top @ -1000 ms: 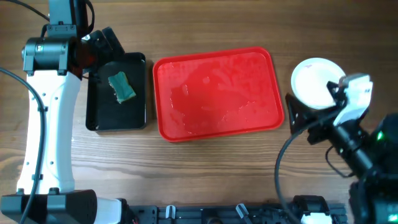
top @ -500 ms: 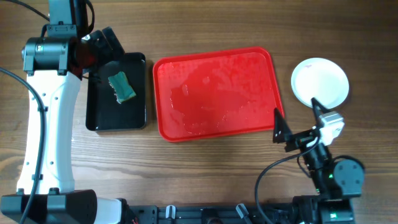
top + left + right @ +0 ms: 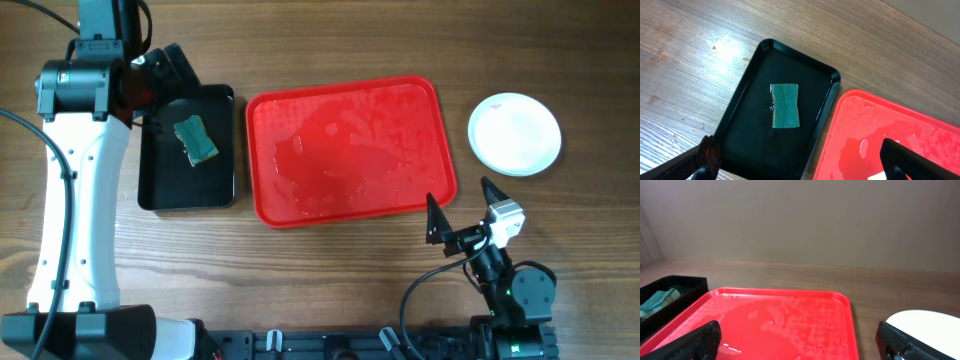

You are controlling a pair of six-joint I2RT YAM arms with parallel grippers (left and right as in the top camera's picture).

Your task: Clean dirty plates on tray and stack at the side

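Reads as finished or nearly so: no plates on wet red tray (image 3: 340,150), white plate (image 3: 515,133) set on counter (image 3: 350,270) just off its right end, left gripper (image 3: 797,155) and right gripper (image 3: 460,207) both apart, empty.

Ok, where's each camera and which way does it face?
Overhead: above the table, facing straight down; both arms show.
Left wrist: high, tilted down at black rectangular tray with green sponge; left gripper fingertips below.
Right wrist: low, level toward wall, white round plate right; right gripper fingertips in corners.
All share the large red rectangular plastic tray.
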